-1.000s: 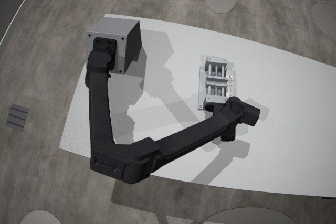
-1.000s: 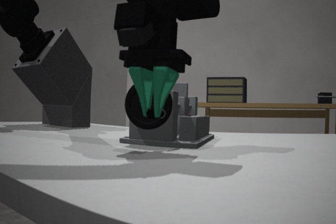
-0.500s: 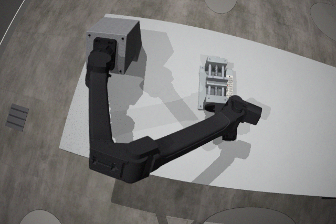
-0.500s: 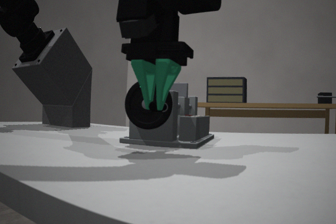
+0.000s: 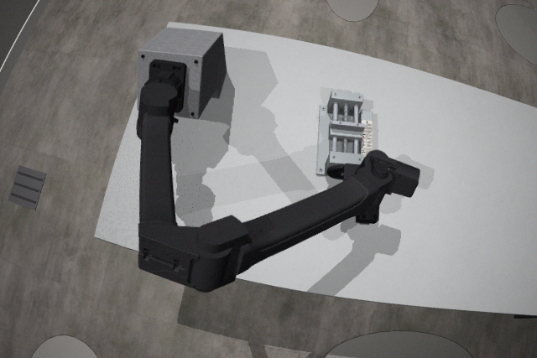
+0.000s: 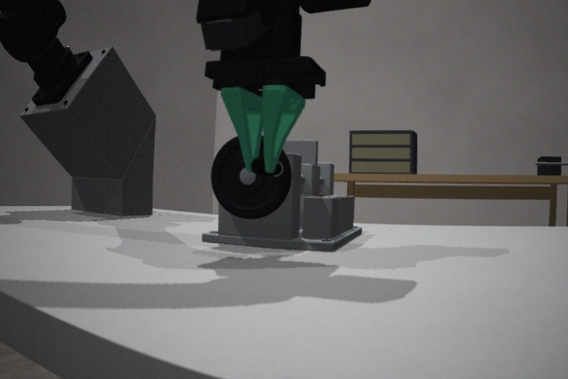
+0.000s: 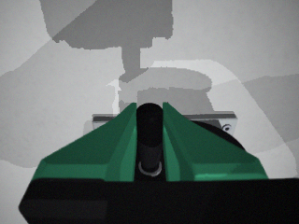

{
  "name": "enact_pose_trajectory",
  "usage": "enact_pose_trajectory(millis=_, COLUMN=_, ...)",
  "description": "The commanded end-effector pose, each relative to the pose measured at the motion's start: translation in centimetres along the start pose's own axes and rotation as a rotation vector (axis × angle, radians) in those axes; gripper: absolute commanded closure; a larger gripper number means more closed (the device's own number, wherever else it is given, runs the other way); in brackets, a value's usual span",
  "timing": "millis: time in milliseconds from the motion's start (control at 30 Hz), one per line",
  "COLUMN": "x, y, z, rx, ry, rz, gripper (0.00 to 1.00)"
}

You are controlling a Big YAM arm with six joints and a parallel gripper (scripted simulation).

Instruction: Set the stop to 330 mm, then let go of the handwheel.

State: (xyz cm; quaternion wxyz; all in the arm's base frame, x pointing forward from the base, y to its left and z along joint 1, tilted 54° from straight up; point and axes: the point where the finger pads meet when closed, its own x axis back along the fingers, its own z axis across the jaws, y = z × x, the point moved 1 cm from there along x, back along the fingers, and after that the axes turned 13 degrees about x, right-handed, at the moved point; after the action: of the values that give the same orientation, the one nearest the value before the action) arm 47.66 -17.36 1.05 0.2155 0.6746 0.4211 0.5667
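Note:
The stop fixture has a grey base plate [image 5: 321, 142] [image 6: 271, 242] with end blocks, rods and a screw. Its stop carriage [image 5: 346, 132] sits partway along the rods. A pale scale [image 5: 367, 131] runs beside it, with a small red mark near the carriage; the numbers are too small to read. The black handwheel [image 6: 233, 204] stands upright at the near end, mostly hidden under the arm in the top view. My gripper [image 6: 260, 170] [image 7: 149, 111] points down, its green fingers shut on the handwheel's black crank knob [image 7: 149, 126], which is right of the hub and slightly above it in the exterior view.
The arm's grey pedestal [image 5: 182, 42] [image 6: 105, 136] stands at the left end of the white table [image 5: 455, 215]. My forearm [image 5: 303, 220] reaches low across the near side of the table to the fixture. A wooden bench [image 6: 458, 178] with a drawer cabinet [image 6: 381, 152] is in the background.

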Motion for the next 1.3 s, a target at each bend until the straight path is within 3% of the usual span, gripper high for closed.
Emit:
enact_pose_trajectory(millis=0, x=3.1, y=-0.1, z=1.0, rx=-0.011, ry=0.064, rz=-0.018, gripper=0.94)
enact_pose_trajectory(millis=467, x=3.3, y=-0.2, z=0.4, rx=-0.011, ry=0.067, rz=-0.019, gripper=0.94)
enact_pose_trajectory(millis=767, x=0.2, y=-0.7, z=-0.5, rx=0.009, ry=0.020, rz=-0.002, gripper=0.94)
enact_pose_trajectory(millis=1267, x=0.3, y=-0.7, z=-0.5, rx=0.009, ry=0.021, rz=-0.002, gripper=0.94)
